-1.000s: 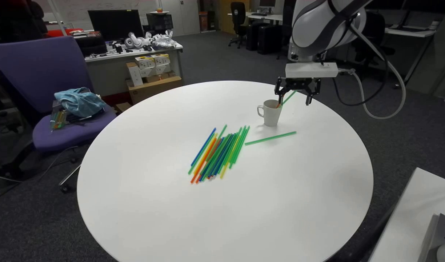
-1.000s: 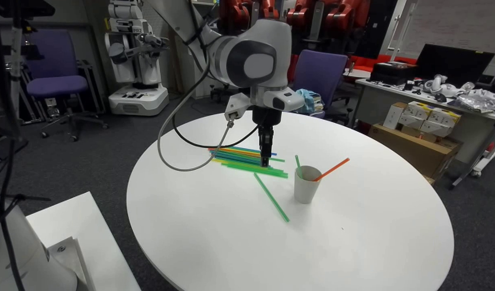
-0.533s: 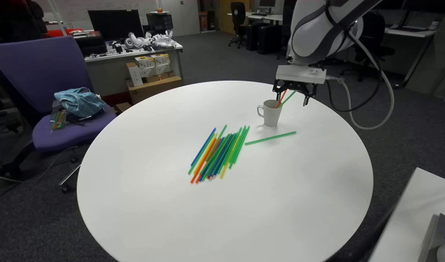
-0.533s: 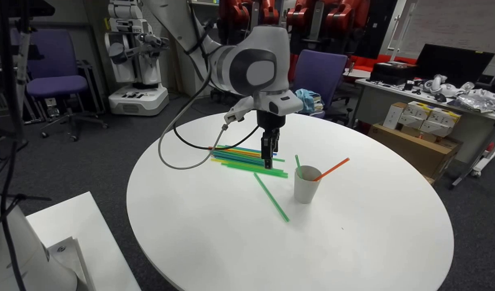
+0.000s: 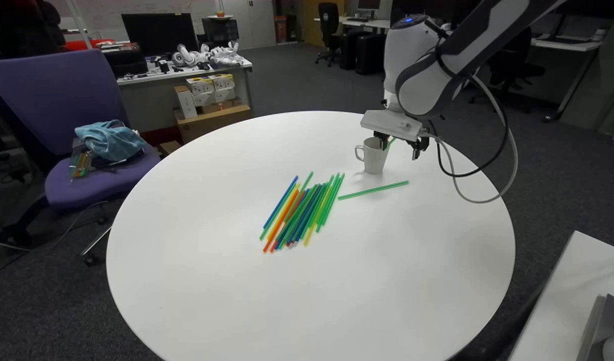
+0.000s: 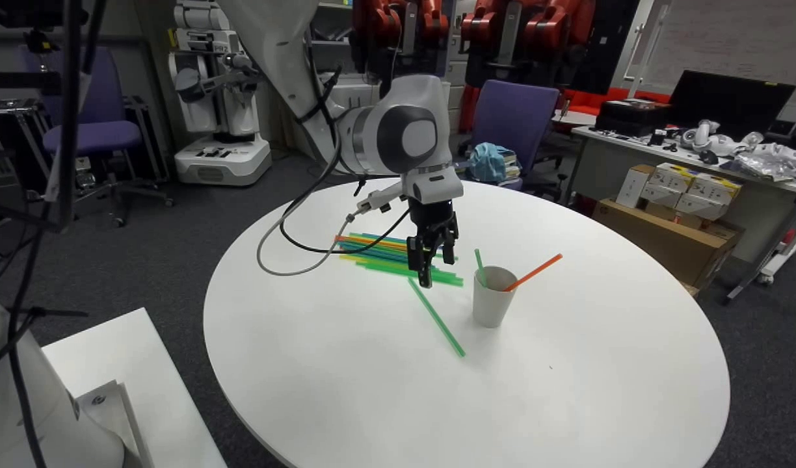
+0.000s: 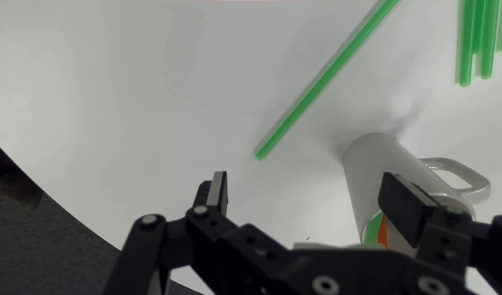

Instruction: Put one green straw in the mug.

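Holding its fingers wide apart, the black gripper (image 7: pixel 304 188) is hovering over the round white table (image 5: pixel 226 296). Close by, a white cylindrical mug (image 6: pixel 491 308) is standing upright, a thin green plastic straw (image 6: pixel 480 265) and an orange plastic straw (image 6: pixel 534 272) leaning in it. Another straight green straw (image 6: pixel 437 317) is lying just beside the mug; a multicoloured straw heap (image 5: pixel 302 215) is resting farther off.

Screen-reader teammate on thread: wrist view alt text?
Open, empty gripper over a white table, partly covering a mug at lower right holding green and orange straws. Loose green straw runs diagonally to the top edge; more green straws, top right.
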